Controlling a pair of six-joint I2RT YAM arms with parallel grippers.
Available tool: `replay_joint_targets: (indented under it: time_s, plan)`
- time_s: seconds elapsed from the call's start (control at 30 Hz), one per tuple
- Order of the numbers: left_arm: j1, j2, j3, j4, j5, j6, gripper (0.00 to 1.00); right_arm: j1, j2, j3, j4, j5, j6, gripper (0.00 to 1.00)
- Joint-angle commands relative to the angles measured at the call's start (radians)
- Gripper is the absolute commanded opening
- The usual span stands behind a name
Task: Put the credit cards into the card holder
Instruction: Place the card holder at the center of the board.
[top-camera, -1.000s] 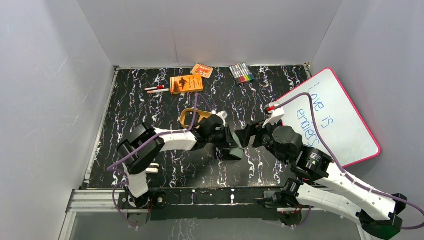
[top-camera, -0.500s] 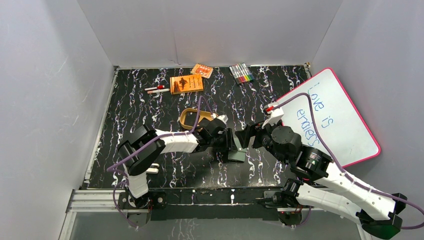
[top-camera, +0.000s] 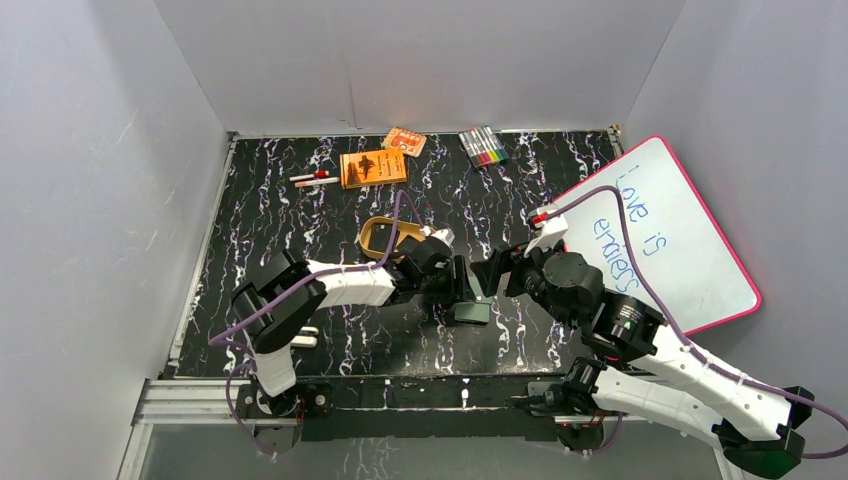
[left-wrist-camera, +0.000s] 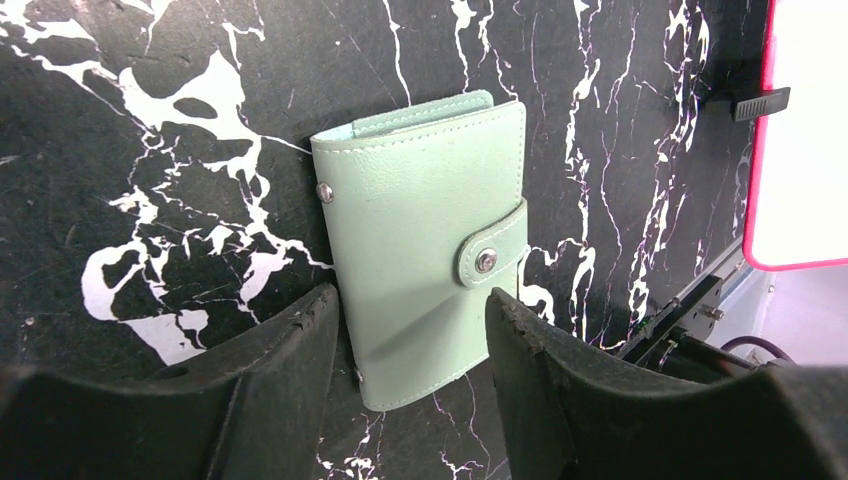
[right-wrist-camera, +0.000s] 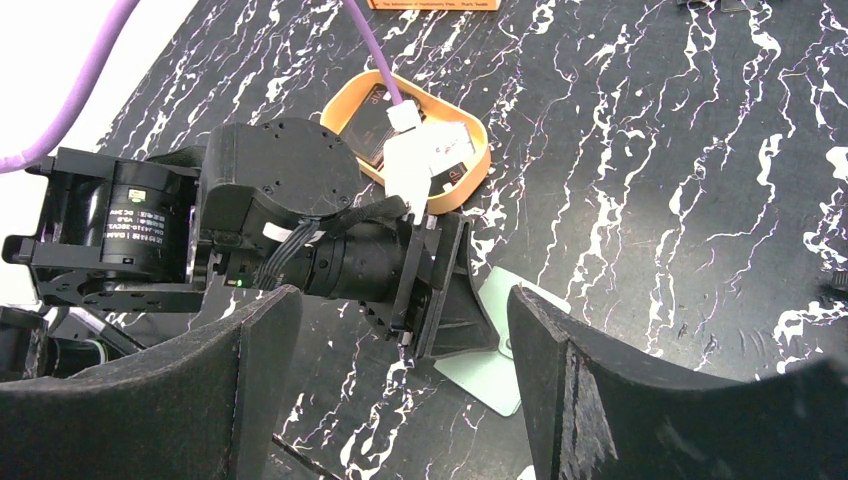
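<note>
The left gripper (left-wrist-camera: 412, 305) is straddling the snapped-shut holder (left-wrist-camera: 420, 240), jaws spread; the right gripper (right-wrist-camera: 405, 300) is hovering beside it, spread too. The cards (right-wrist-camera: 372, 108) are lying in the tray (right-wrist-camera: 470, 190) beyond it, none stowed yet.

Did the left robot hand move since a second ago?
Yes, a little. The left gripper has slid down the top view, away from the orange tray, which now shows more of its rim.
</note>
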Motion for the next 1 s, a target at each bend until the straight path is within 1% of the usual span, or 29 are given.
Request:
replay_joint_targets:
  time_s: [0.0, 0.33, 0.47, 0.53, 0.6, 0.63, 0.97]
  plan:
    - [-0.008, -0.064, -0.021, -0.043, -0.044, 0.023, 0.54, 0.001, -0.004, 0.013, 0.042, 0.012, 0.006, 0.83]
    - [-0.016, -0.064, -0.023, -0.042, -0.061, 0.039, 0.58, 0.002, 0.005, -0.004, 0.055, 0.012, 0.005, 0.83]
    - [-0.02, -0.074, -0.021, -0.041, -0.068, 0.047, 0.62, 0.001, 0.013, -0.007, 0.055, 0.015, 0.009, 0.83]
    - [-0.022, -0.083, -0.026, -0.041, -0.068, 0.047, 0.66, 0.001, 0.014, -0.009, 0.06, 0.015, 0.008, 0.83]
    - [-0.022, -0.095, -0.034, -0.045, -0.112, 0.043, 0.83, 0.0, 0.015, -0.014, 0.067, 0.017, 0.003, 0.83]
    - [-0.022, -0.102, -0.037, -0.048, -0.122, 0.039, 0.88, 0.0, 0.016, -0.019, 0.07, 0.021, 0.0, 0.83]
    - [-0.022, -0.183, -0.03, -0.103, -0.17, 0.038, 0.9, 0.001, 0.033, -0.019, 0.059, 0.05, 0.002, 0.83]
